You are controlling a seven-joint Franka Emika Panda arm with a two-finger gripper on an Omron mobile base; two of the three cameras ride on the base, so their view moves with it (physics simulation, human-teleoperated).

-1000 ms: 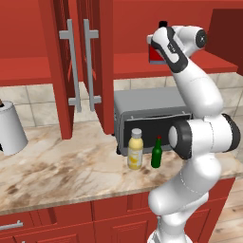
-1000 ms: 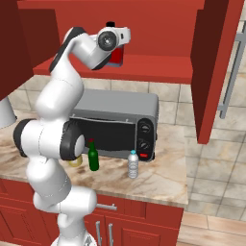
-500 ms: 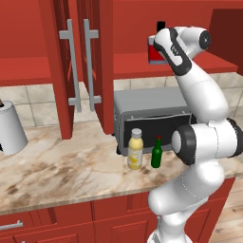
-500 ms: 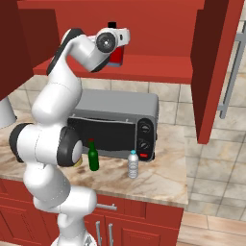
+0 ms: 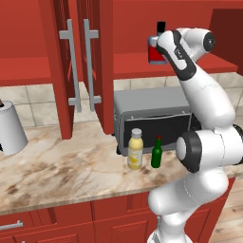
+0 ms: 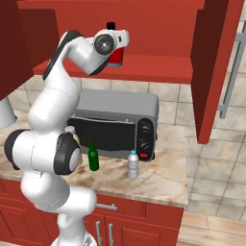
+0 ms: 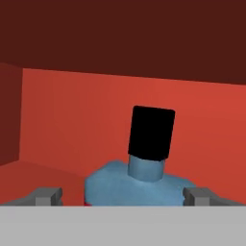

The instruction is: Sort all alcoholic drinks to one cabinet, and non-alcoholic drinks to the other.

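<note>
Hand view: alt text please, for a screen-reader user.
A squat blue bottle with a black cap stands upright on a red cabinet shelf, centred between the open gripper's two finger tips.

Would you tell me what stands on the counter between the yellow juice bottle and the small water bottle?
The slim green bottle stands between the juice bottle and the water bottle; the right base view shows it best.

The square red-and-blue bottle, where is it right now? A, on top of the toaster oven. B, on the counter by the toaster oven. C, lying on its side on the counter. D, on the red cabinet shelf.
D: the square bottle stands upright on the red shelf above the toaster oven, with the open gripper astride it, fingertips either side of its shoulders.
</note>
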